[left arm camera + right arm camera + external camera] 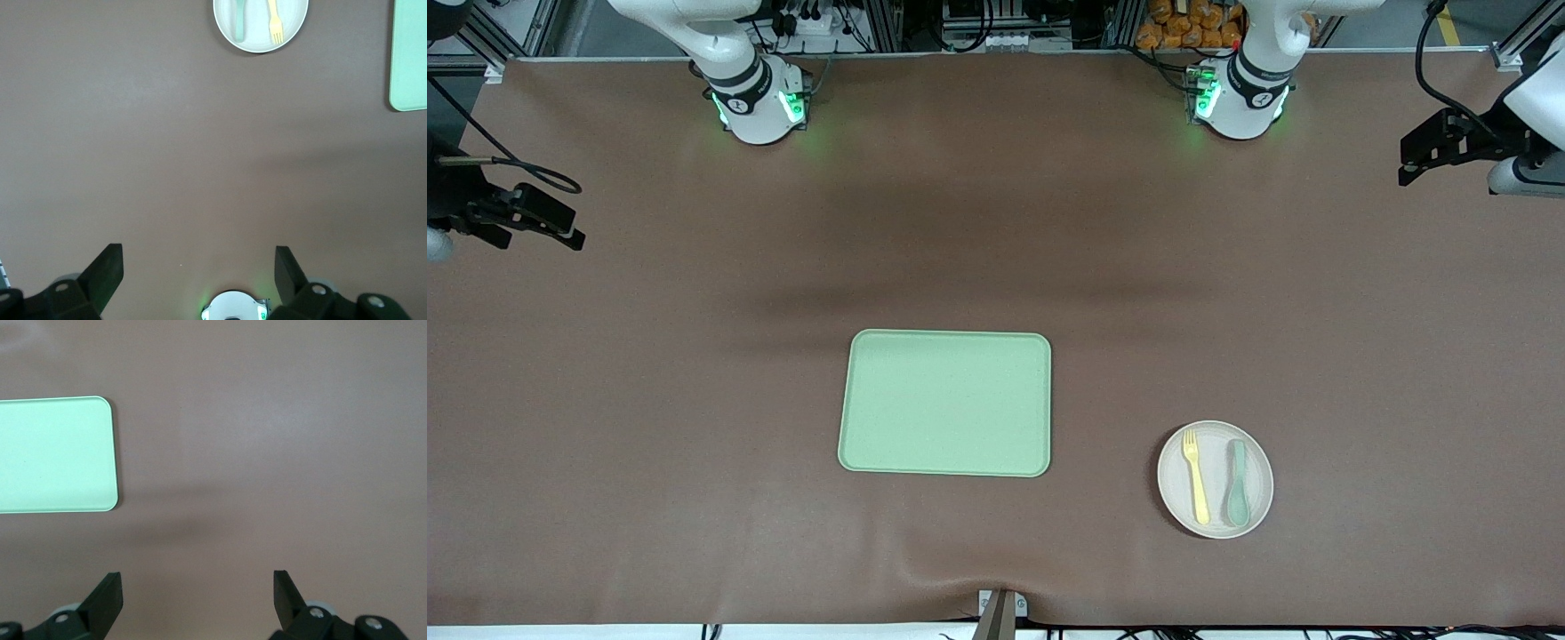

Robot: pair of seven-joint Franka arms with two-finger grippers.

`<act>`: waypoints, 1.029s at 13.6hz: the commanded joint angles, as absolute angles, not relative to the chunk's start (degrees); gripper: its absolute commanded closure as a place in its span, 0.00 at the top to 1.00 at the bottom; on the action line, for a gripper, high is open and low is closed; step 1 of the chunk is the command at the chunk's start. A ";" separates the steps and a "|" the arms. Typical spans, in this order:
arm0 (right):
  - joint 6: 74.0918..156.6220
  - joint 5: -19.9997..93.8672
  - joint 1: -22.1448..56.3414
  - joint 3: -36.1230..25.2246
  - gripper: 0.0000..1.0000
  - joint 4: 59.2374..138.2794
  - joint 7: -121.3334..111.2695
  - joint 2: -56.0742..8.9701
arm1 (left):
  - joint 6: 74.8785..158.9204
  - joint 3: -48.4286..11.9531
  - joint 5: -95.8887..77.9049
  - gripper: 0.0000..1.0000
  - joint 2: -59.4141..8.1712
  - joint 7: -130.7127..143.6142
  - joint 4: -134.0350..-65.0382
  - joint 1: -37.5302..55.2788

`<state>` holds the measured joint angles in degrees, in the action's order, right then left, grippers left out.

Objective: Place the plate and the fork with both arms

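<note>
The off-white round plate lies near the front camera, toward the left arm's end of the table. On it lie the pale yellow fork and a mint-green spoon, side by side. The left wrist view shows the plate with the fork well away from my left gripper, which is open and empty. In the front view that left gripper hangs high at the table's end. My right gripper is also open and empty, raised at the other end.
A rectangular light green tray lies flat mid-table, beside the plate toward the right arm's end; its corner shows in both wrist views. Brown table cover spreads all around. The arm bases stand along the table's edge farthest from the front camera.
</note>
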<state>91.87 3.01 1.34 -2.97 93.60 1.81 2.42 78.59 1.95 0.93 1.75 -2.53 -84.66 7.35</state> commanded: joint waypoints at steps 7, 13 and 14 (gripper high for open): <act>91.67 3.25 1.05 -2.99 1.00 92.64 2.11 2.29 | 87.35 2.99 -3.34 1.00 -6.75 6.58 -84.20 4.84; 91.50 3.25 1.14 -2.99 1.00 92.64 2.46 2.37 | 98.07 3.16 -2.81 1.00 -16.86 7.30 -84.29 2.73; 91.41 3.25 1.06 -2.99 1.00 92.64 2.46 2.37 | 100.35 3.16 -2.81 1.00 -18.79 7.29 -84.29 2.64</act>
<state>92.01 3.02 1.32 -3.04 93.44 1.83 2.42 97.48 3.22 -2.49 -15.73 6.74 -85.17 3.14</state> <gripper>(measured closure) 0.000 0.000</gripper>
